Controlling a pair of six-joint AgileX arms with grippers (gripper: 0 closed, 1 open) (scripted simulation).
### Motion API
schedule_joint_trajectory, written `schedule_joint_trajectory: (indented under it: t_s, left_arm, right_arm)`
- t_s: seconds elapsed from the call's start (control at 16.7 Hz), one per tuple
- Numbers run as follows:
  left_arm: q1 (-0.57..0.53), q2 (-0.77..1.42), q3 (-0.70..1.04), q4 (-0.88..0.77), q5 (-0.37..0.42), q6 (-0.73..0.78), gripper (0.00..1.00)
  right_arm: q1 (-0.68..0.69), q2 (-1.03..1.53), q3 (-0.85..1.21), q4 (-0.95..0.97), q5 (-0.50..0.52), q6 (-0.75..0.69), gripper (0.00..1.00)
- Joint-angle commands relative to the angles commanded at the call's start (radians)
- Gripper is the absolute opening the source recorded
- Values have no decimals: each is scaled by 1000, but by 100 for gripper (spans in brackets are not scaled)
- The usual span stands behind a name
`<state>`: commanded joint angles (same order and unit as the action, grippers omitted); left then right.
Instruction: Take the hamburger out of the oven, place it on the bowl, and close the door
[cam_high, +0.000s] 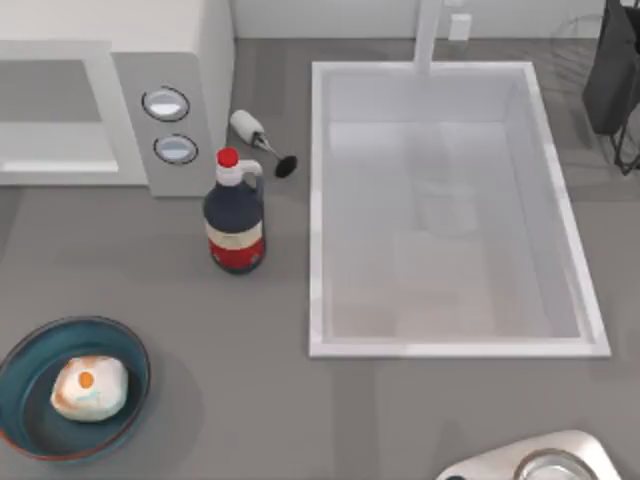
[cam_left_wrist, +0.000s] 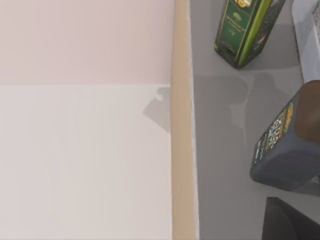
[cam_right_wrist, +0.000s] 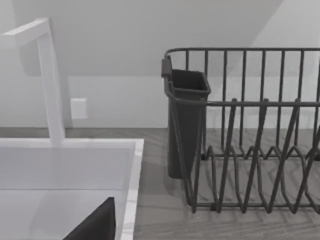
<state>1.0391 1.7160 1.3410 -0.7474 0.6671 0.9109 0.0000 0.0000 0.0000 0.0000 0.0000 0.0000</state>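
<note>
The hamburger (cam_high: 90, 388), a pale lump with an orange spot, lies inside the dark blue bowl (cam_high: 25, 360) at the table's front left. The white oven (cam_high: 205, 60) stands at the back left, its two knobs on the grey panel. Its door (cam_high: 50, 105) stands open, and the inside shows at the oven front. A dark part of my left gripper (cam_left_wrist: 290, 222) shows at the edge of the left wrist view, over a wall and a grey counter. A dark part of my right gripper (cam_right_wrist: 95, 225) shows by the sink's corner in the right wrist view.
A dark bottle with a red cap (cam_high: 235, 225) stands in front of the oven, with a small white-handled utensil (cam_high: 262, 143) behind it. The large white sink (cam_high: 318, 200) takes up the middle right. A wire dish rack (cam_right_wrist: 250, 150) stands at the back right, a silver dish (cam_high: 545, 465) at the front right.
</note>
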Motion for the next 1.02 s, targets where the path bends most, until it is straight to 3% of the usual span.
schedule_joint_trajectory:
  t_s: [0.3, 0.72, 1.02]
  left_arm:
    - [-4, 10, -34, 42, -3, 0, 0]
    - [1, 109, -237, 354, 1, 4, 0]
    - [3, 125, -266, 388, 2, 5, 0]
  right_arm:
    - [0, 0, 0, 0, 0, 0, 100]
    - [0, 0, 0, 0, 0, 0, 100]
    - [0, 0, 0, 0, 0, 0, 100]
